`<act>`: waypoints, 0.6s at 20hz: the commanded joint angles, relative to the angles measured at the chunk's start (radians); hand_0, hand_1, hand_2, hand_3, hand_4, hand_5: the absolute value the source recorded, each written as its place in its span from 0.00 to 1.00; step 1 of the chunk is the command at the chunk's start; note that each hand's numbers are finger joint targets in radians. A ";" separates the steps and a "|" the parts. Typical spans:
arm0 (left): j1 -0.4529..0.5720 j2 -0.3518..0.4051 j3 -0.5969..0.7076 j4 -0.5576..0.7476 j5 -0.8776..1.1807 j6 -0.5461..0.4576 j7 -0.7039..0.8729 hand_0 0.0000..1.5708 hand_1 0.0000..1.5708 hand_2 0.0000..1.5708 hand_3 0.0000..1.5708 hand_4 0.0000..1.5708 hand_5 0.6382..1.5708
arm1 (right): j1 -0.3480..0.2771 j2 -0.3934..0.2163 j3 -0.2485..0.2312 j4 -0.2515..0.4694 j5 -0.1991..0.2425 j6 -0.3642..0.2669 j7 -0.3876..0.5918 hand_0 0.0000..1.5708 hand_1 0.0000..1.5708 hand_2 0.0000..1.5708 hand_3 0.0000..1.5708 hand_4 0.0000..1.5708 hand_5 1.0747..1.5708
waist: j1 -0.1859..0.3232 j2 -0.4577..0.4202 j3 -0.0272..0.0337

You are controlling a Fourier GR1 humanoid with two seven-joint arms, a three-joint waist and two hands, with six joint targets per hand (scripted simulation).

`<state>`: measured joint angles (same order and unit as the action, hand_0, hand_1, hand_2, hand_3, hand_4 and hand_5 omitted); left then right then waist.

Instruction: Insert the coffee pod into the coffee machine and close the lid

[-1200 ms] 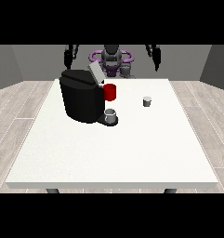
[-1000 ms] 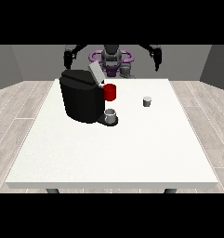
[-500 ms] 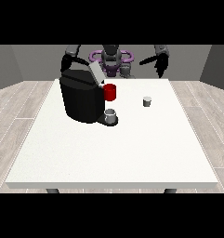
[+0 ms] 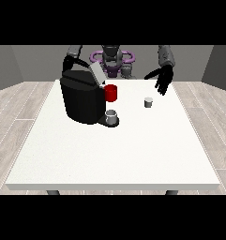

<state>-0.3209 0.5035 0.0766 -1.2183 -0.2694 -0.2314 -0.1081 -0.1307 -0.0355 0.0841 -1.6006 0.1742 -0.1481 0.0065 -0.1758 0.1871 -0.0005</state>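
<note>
Hovering with fingers spread above the bench (image 4: 109, 154), the hand at the view's right (image 4: 163, 80) must next drop onto the coffee pod (image 4: 148, 102) beside the open-lidded coffee machine (image 4: 84, 98).

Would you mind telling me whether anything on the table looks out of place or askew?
Nothing stands out. The coffee machine stands upright with its lid raised, and the coffee pod sits upright on the table.

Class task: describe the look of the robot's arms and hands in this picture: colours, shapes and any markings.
The arm at the view's right has a rounded grey upper section and ends in a black hand with slim black fingers. The arm at the view's left is grey too; its hand is hidden behind the coffee machine. No cables or markings show.
</note>
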 commanded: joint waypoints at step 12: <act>-0.193 -0.014 -0.035 0.320 -0.228 0.142 -0.122 0.17 0.17 0.37 0.16 0.00 1.00 | -0.117 -0.007 -0.055 0.103 -0.026 0.011 0.012 0.00 0.00 0.00 0.00 0.00 1.00 | -0.002 0.125 0.0001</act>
<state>-0.4698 0.5122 0.0415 -0.9663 -0.4429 -0.1693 -0.1880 -0.2151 -0.0252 0.0554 -1.5203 0.1623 -0.1526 0.0202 -0.1723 0.2796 -0.0002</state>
